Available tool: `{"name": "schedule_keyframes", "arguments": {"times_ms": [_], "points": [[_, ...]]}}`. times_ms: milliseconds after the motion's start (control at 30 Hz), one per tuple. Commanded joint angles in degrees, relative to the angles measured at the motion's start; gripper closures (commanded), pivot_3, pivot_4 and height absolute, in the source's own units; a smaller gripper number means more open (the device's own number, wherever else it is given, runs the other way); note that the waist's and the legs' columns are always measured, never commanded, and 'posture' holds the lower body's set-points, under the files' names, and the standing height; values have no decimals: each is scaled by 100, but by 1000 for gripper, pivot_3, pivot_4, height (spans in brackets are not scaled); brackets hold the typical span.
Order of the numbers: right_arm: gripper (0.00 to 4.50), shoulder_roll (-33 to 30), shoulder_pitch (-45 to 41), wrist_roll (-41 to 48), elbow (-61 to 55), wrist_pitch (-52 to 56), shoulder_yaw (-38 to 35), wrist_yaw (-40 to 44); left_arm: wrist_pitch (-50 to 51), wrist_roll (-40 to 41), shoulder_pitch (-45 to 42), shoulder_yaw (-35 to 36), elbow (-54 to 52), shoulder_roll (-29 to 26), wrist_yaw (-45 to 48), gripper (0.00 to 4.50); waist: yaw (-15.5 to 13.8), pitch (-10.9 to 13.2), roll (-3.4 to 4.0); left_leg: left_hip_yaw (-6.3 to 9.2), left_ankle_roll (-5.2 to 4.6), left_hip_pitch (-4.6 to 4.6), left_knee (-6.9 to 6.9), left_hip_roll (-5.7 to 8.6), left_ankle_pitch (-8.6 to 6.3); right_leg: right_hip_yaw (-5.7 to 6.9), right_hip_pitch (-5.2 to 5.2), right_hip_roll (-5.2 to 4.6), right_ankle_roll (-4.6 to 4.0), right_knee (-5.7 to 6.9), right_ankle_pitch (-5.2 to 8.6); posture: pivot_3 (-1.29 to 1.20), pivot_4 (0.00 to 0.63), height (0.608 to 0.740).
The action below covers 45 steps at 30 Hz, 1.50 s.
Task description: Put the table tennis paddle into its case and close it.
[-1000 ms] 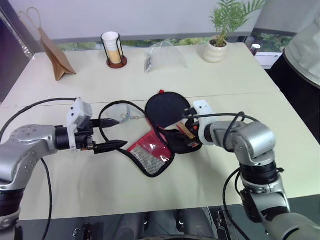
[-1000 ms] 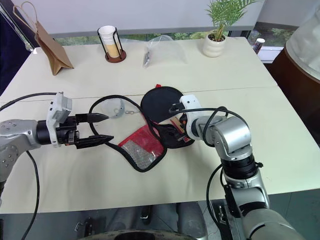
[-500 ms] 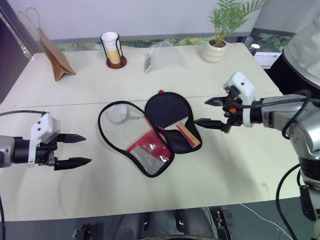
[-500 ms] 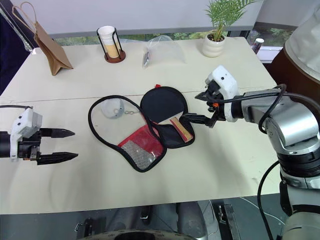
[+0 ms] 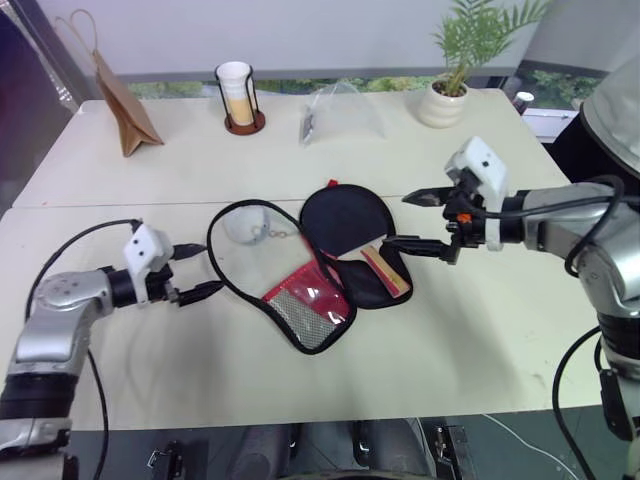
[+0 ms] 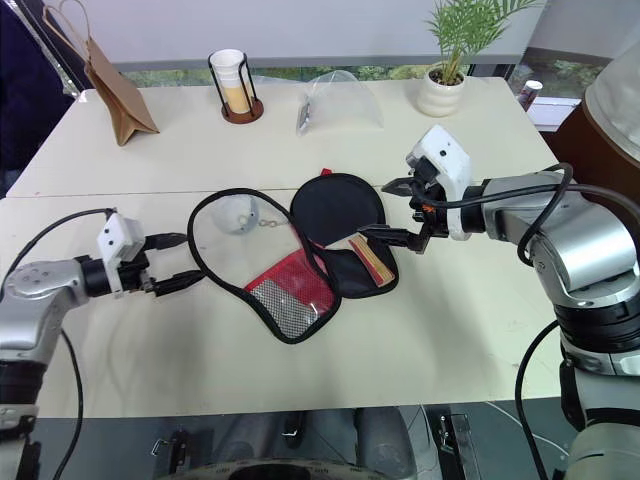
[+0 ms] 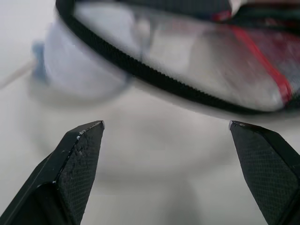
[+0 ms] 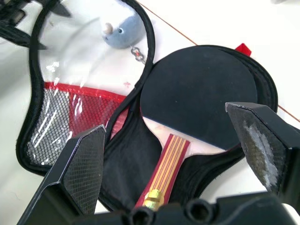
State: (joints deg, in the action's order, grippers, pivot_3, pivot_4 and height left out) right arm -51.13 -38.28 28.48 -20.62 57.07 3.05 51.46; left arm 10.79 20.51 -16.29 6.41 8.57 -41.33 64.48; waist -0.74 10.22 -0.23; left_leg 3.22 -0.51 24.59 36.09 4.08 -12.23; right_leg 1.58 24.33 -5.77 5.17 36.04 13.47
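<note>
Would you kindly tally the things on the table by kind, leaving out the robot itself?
Sports gear: 2, the table tennis paddle and its open case
Plush toy: 1
Paper bag: 1
Cup in holder: 1
Clear plastic bag: 1
Potted plant: 1
Total: 7

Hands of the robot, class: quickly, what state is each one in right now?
Left hand: open, holding nothing, beside the open case.
Right hand: open, holding nothing, above the paddle lying in the case.
</note>
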Motion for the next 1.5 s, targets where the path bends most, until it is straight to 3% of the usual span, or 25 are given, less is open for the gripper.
{"name": "schedule_keyframes", "arguments": {"times_ms": [33, 233, 367, 633, 767, 900, 1000, 1133, 1300, 1500], "points": [[15, -135, -119, 54, -149, -19, -286, -45, 314, 266, -549, -187, -300, 181, 77, 86, 1, 0, -1, 1, 0, 2, 2, 0, 0, 1, 0, 1, 1, 1, -1, 0, 150, 734], [15, -268, -144, 6, -22, -36, -497, -158, 885, 481, -1610, -556, -190, 650, 194, 86, 2, -1, -3, 2, -2, 3, 9, -1, 1, 3, -3, 11, 6, 4, -4, 0, 150, 734], [15, -382, -262, -90, 289, -7, -783, -393, 858, 336, -2291, -831, 227, 1280, 19, 86, 0, -1, -4, 0, -3, 2, 14, 0, 2, 8, -8, 15, 19, 5, -10, 0, 150, 734], [15, -786, 125, 9, 208, 110, -1294, -484, -1173, -1314, -3869, -1748, 3695, 3043, -1053, 86, -79, 2, -10, -8, -23, 2, 35, 7, -8, 13, -22, 21, 38, 5, -21, 0, 150, 734], [15, -673, 374, 179, 36, 273, -1096, -428, -1905, -1999, -4205, -2093, 4922, 3443, -1458, 86, -7, 3, -11, -12, -29, 2, 37, 6, -12, 9, -20, 18, 40, 6, -21, 0, 150, 734], [15, -478, 406, 485, 40, 592, -916, -352, -2209, -2072, -4266, -2014, 5119, 3502, -1257, 86, 1, 3, -12, -8, -30, 2, 38, 4, -12, 9, -19, 16, 41, 8, -22, 0, 150, 734], [15, -277, 301, 549, 339, 730, -641, -293, -2067, -1748, -4209, -1759, 4630, 3352, -847, 86, 5, 4, -12, -6, -29, 3, 43, 4, -12, 10, -20, 17, 42, 9, -22, 0, 150, 734], [15, 113, -88, 478, 1145, 976, -218, -299, -1215, -1098, -3816, -1449, 3104, 2966, -124, 86, 33, 3, -10, -5, -29, 10, 50, 4, -12, 9, -16, 17, 42, 9, -23, 0, 150, 734], [15, 437, -342, 289, 1874, 821, 307, -56, 586, -92, -3036, -1109, 574, 2055, 376, 86, 58, 2, -8, 1, -28, 11, 46, 2, -12, 2, -12, 18, 41, 9, -23, 0, 150, 734], [15, 756, -646, -98, 2861, 459, 727, 137, 1905, 720, -2184, -750, -1254, 918, 540, 86, 69, 3, -5, 2, -27, 11, 50, 5, -12, 1, -13, 21, 40, 13, -24, 0, 150, 734]]}}
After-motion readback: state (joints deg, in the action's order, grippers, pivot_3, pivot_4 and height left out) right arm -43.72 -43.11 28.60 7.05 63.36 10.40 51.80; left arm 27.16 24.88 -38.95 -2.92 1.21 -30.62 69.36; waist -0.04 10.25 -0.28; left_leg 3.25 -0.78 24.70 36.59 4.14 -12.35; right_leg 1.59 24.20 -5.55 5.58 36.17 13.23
